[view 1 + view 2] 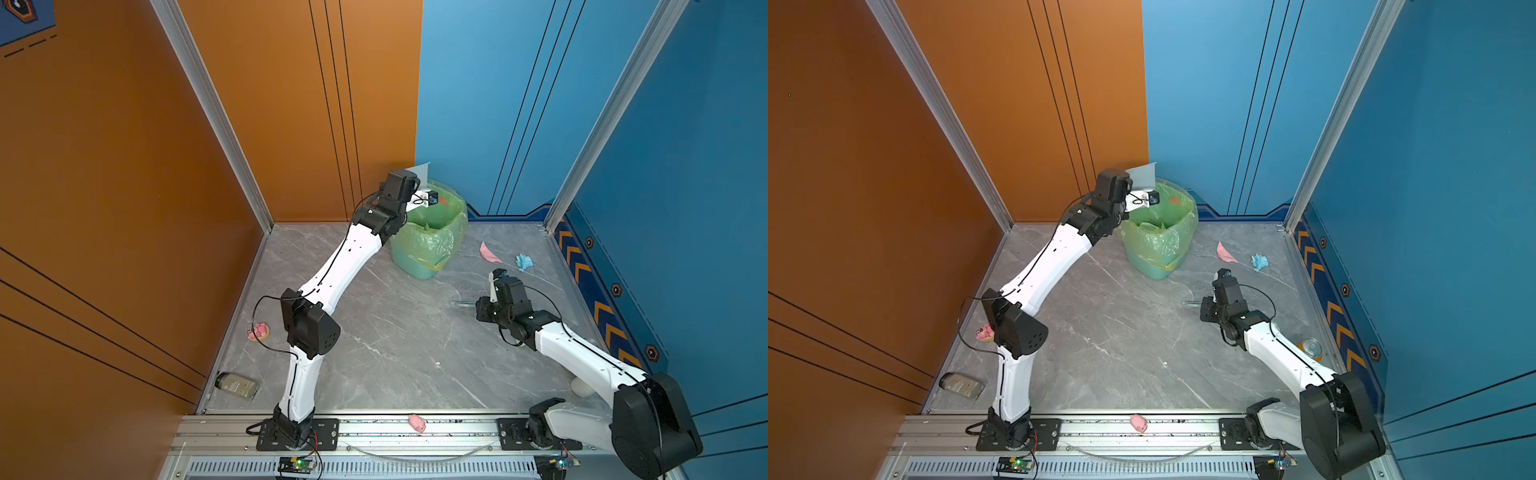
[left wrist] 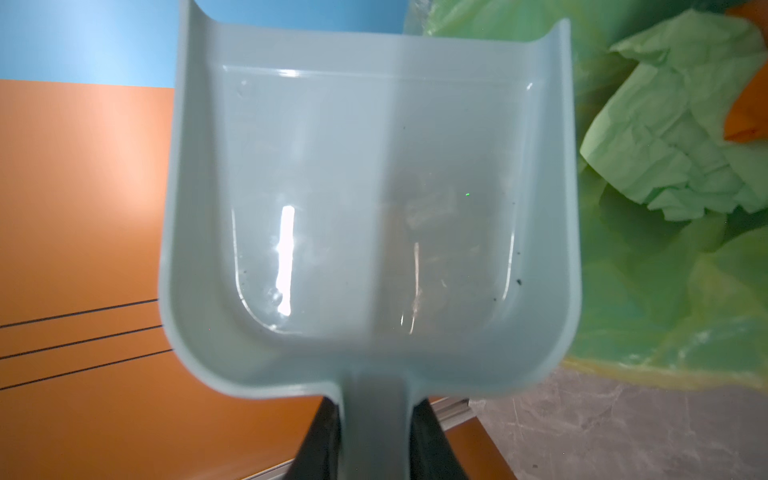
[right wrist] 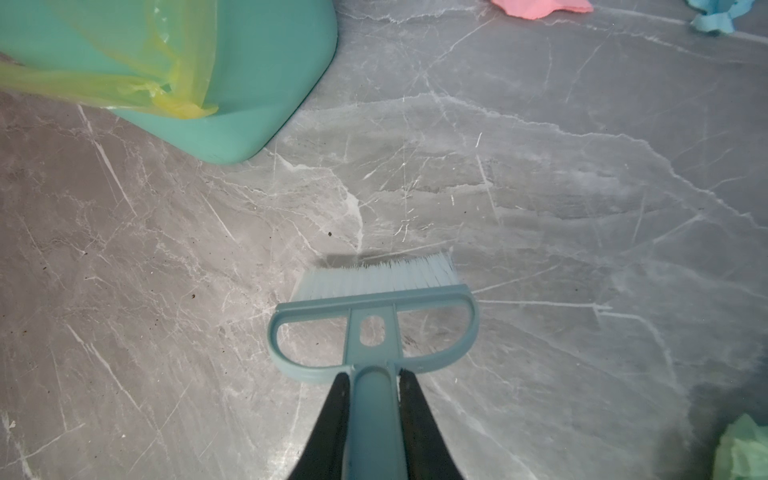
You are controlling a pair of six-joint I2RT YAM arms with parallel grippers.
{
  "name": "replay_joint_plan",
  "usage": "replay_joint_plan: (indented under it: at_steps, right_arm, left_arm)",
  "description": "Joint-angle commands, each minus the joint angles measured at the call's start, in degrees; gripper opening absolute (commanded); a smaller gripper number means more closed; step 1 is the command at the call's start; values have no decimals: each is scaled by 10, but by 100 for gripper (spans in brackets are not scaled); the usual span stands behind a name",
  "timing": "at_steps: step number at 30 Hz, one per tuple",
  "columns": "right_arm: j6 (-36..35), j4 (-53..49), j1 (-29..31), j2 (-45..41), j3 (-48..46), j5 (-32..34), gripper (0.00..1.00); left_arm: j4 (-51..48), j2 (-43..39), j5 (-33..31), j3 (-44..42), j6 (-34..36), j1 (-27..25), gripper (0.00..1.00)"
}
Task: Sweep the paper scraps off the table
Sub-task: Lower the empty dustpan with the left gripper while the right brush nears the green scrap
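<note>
On the grey marble table [image 1: 395, 345], a pink paper scrap [image 1: 489, 253] and a blue one [image 1: 524, 262] lie at the far right, beyond my right gripper. That right gripper [image 3: 374, 382] is shut on the handle of a teal brush [image 3: 376, 286], whose bristles touch the table. A pale green scrap [image 3: 744, 453] shows at the edge of the right wrist view. My left gripper [image 2: 376, 411] is shut on the handle of a pale blue dustpan [image 2: 370, 199], raised and tilted at the rim of the bin [image 1: 432, 245]. The pan looks empty. Green paper [image 2: 673, 137] and orange paper [image 2: 748, 112] lie inside the bin.
The teal bin with its yellow-green liner stands at the back, near the wall corner. A pink pig figurine [image 1: 417, 422] sits on the front rail. A small pink toy [image 1: 258, 331] and a lying bottle [image 1: 237, 386] are along the left wall. A can [image 1: 1311, 348] stands by the right wall.
</note>
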Motion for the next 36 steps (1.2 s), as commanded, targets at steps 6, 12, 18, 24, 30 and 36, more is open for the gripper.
replay_joint_plan:
  at_steps: [6,12,18,24,30,36]
  right_arm:
    - [6,1,1,-17,-8,11,0]
    - [6,0,1,-21,-5,13,0]
    - [6,-4,3,-27,1,18,0]
    - [16,-17,4,-40,6,32,0]
    - [31,-35,6,-57,13,49,0]
    - [40,-58,6,-82,27,83,0]
  left_arm:
    - [11,-54,32,27,-160,8,0]
    - [12,-109,50,-18,-248,9,0]
    - [12,-186,106,-104,-334,7,0]
    - [14,-271,161,-209,-422,4,0]
    - [18,-368,202,-342,-474,-24,0]
    - [33,-460,213,-458,-524,-45,0]
